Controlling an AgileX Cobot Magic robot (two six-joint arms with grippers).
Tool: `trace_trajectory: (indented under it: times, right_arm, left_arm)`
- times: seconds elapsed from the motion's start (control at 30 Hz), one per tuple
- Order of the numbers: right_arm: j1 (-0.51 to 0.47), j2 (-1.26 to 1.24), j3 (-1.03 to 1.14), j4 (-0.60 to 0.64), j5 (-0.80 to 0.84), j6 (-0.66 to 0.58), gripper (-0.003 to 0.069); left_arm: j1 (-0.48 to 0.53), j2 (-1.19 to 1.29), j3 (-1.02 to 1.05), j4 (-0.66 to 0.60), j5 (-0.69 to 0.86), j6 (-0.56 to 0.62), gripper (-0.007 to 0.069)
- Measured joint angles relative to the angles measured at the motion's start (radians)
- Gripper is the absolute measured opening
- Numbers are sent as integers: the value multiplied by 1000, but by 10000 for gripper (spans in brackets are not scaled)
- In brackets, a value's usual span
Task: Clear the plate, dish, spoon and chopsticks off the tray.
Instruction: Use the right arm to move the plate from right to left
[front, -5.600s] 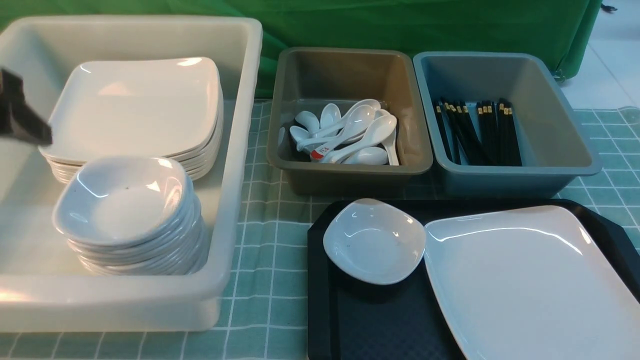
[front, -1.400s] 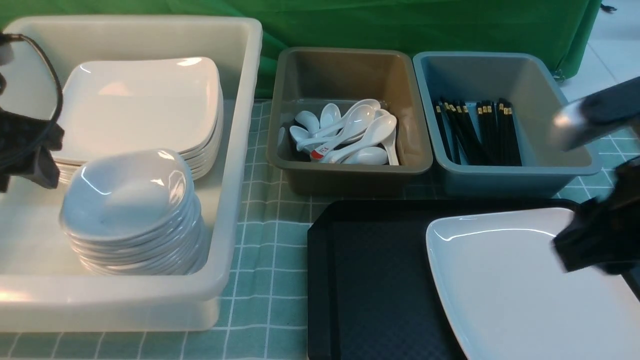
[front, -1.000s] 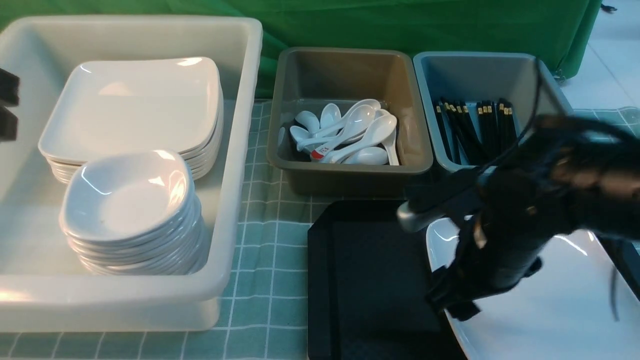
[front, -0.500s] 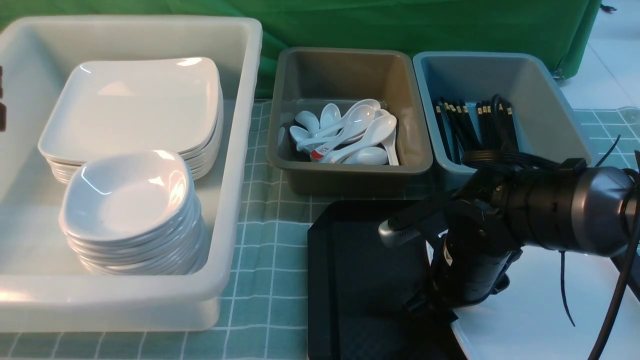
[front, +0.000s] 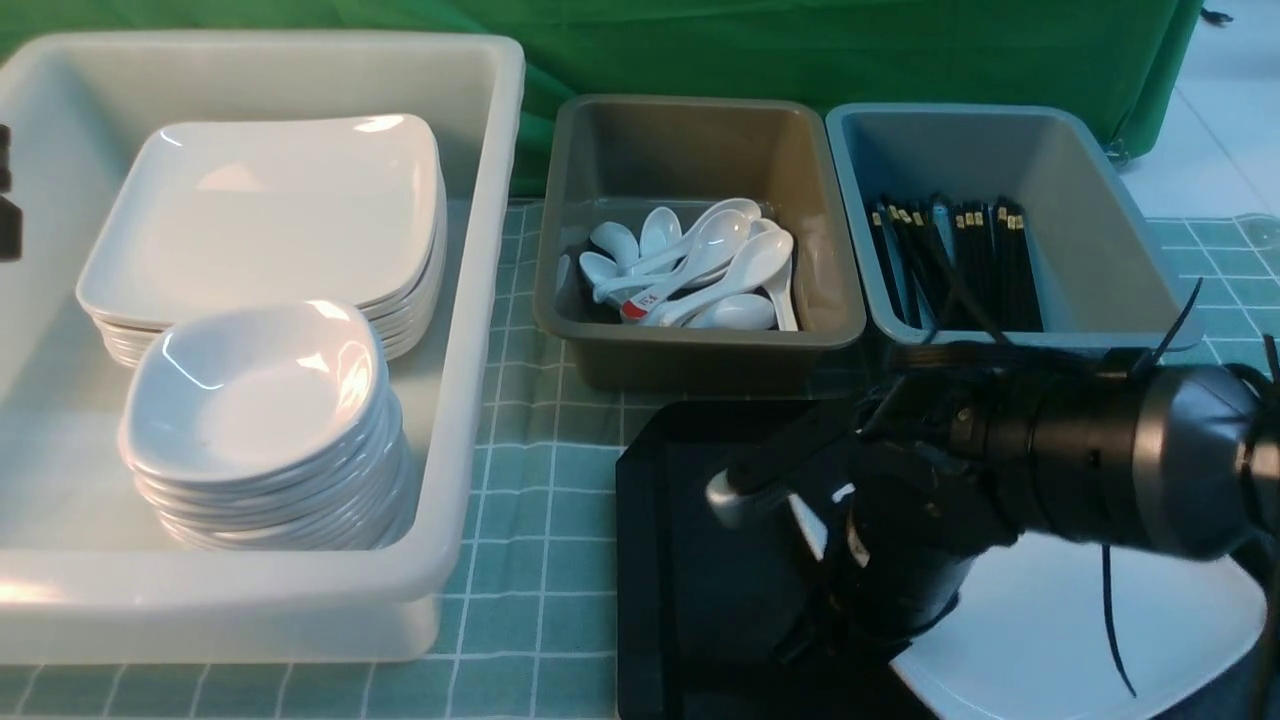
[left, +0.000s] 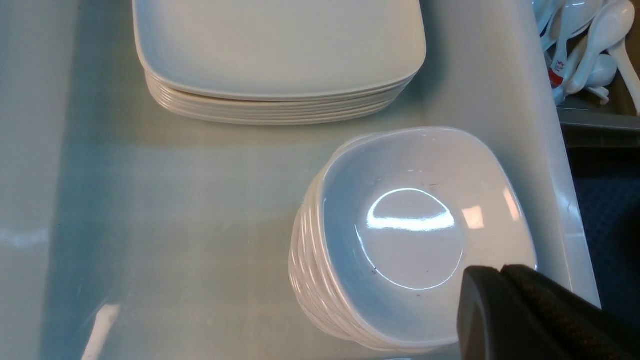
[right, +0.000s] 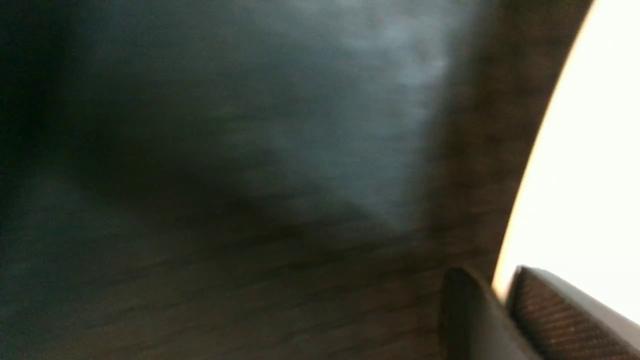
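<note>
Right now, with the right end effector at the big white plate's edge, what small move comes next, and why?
Probably a short lift. The right end effector appears to be closing on the rim of the large glossy white rounded-square plate, which lies over the black rectangular plastic tray; raising it clears the tray's rim before crossing to the stacked plates.

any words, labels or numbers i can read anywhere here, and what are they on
Red-and-white sticker on a spoon in the brown bin: it has dark marks, too small and blurred to read in either the front or the left wrist view.
No other text, brand, number or sign shows in any view.
</note>
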Motion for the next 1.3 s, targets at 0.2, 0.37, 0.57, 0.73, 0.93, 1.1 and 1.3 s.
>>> trace_trajectory:
  times: [0.2, 0.37, 0.57, 0.73, 0.93, 1.1, 1.3]
  right_arm:
    - [122, -53, 0, 0, -7, 10, 113]
    - [184, -74, 0, 1, 1, 10, 106]
    - [207, -118, 0, -21, 51, -20, 86]
    - [203, -126, 0, -41, 76, -29, 81]
    - [199, -109, 12, -29, 74, -38, 81]
    - [199, -58, 63, -12, 55, -43, 91]
    - [198, -26, 77, 1, 53, -22, 140]
  left_arm:
    - [0, 0, 0, -2, 0, 1, 1]
    - [0, 0, 0, -2, 0, 3, 1]
    - [0, 0, 0, -4, 0, 4, 1]
    - [0, 0, 0, -10, -18, 4, 1]
    - [0, 0, 0, -21, -19, 4, 1]
    - [0, 0, 0, -23, -19, 4, 1]
    - [0, 0, 0, -27, -19, 4, 7]
